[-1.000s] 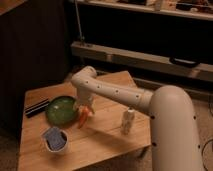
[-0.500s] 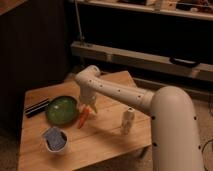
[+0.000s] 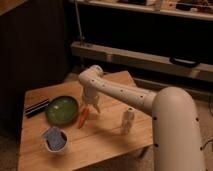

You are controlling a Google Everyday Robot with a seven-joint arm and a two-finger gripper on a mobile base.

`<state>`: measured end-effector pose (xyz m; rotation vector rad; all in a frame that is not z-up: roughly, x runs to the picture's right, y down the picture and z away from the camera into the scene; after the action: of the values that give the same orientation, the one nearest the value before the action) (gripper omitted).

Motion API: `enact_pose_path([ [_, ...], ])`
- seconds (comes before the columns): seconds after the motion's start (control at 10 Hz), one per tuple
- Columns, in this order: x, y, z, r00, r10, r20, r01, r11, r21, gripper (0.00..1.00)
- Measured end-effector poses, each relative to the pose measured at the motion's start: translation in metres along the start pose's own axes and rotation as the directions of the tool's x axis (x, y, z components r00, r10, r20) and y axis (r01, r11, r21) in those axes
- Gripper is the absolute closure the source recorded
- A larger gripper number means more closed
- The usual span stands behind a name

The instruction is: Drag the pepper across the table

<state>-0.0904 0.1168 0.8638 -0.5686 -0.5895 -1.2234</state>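
Note:
The pepper (image 3: 83,117) is a small orange-red tapered vegetable lying on the light wood table (image 3: 107,137), just right of the green bowl (image 3: 62,109). My gripper (image 3: 90,105) hangs from the white arm and points down at the pepper's upper end, touching or nearly touching it. It is not holding the pepper.
A white bottle-shaped shaker (image 3: 128,121) stands to the right of the pepper. A white cup with a blue-grey thing in it (image 3: 55,140) stands near the front left. A dark flat object (image 3: 37,107) lies at the left edge, left of the bowl.
The gripper has shifted slightly; the pepper has stayed in place beside the bowl.

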Motion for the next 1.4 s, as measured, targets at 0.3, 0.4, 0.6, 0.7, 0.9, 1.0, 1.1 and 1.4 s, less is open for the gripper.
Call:
enact_pose_path([
  [0.3, -0.005, -0.004, 0.007, 1.000, -0.005, 0.010, 0.005, 1.000, -0.006, 0.31],
  [0.4, -0.006, -0.006, 0.009, 1.000, -0.007, 0.012, 0.007, 1.000, -0.003, 0.31],
  [0.6, -0.006, -0.012, 0.013, 1.000, -0.014, 0.015, 0.014, 1.000, -0.001, 0.31],
  [0.7, -0.007, -0.016, 0.016, 1.000, -0.019, 0.018, 0.019, 1.000, 0.000, 0.31],
  [0.9, -0.009, -0.021, 0.021, 0.999, -0.027, 0.024, 0.027, 1.000, -0.002, 0.31],
  [1.0, -0.010, -0.024, 0.023, 0.999, -0.032, 0.027, 0.033, 0.999, -0.002, 0.31],
  [1.1, -0.010, -0.025, 0.025, 0.999, -0.033, 0.029, 0.033, 0.999, -0.003, 0.32],
  [1.4, -0.012, -0.026, 0.029, 0.999, -0.035, 0.036, 0.036, 0.999, -0.008, 0.52],
])
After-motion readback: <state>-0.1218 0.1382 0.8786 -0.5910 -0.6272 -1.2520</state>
